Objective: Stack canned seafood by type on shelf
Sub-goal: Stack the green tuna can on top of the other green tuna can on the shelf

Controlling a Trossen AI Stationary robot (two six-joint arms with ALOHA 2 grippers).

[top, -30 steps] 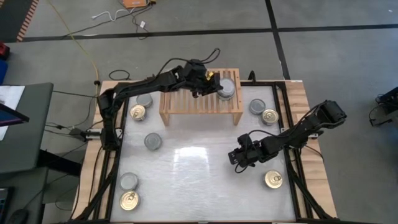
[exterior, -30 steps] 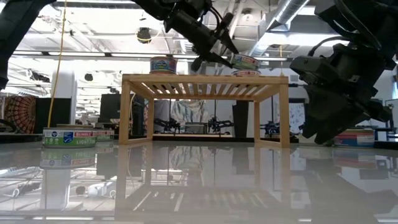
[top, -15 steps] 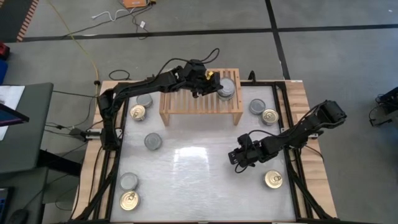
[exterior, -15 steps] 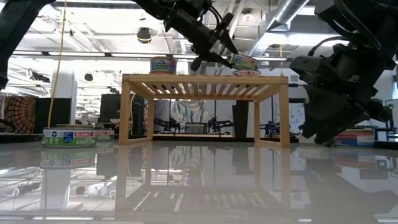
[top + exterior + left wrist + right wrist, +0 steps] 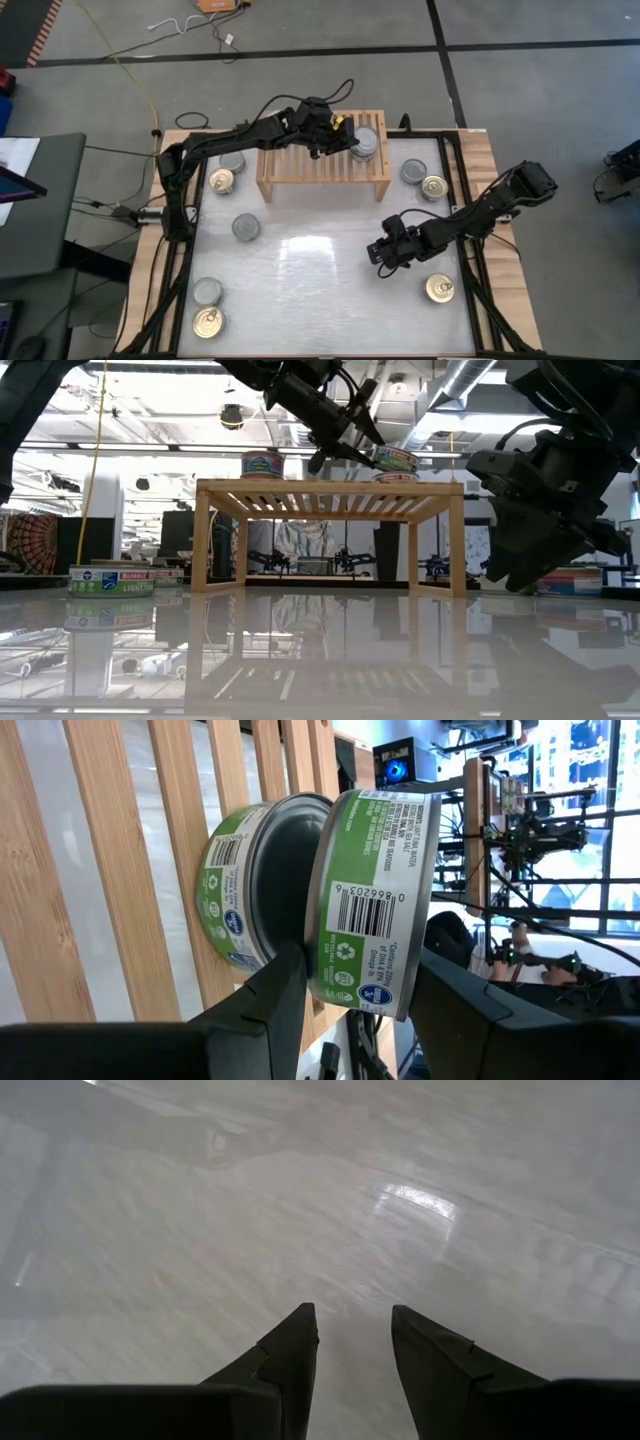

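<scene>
1. The step in hand looks like stacking: the left gripper [image 5: 350,990] grasps a small round green-labelled tin [image 5: 375,900] and holds it tilted over a like green-labelled tin [image 5: 235,885] that sits on the low light-wood slatted shelf [image 5: 310,165], near the shelf's right end.
2. The held tin touches or nearly touches the lower one. I judge the next move calls for levelling it, centring it, then letting go.
3. The left arm reaches from the table's left edge across the shelf's back edge.
4. The right gripper [image 5: 350,1345] hangs over bare table near the right edge, fingers parted and empty.
5. More round flat tins lie loose: one gold-topped tin [image 5: 439,288] near the front right corner, another gold-topped tin [image 5: 208,322] at the front left corner.
</scene>
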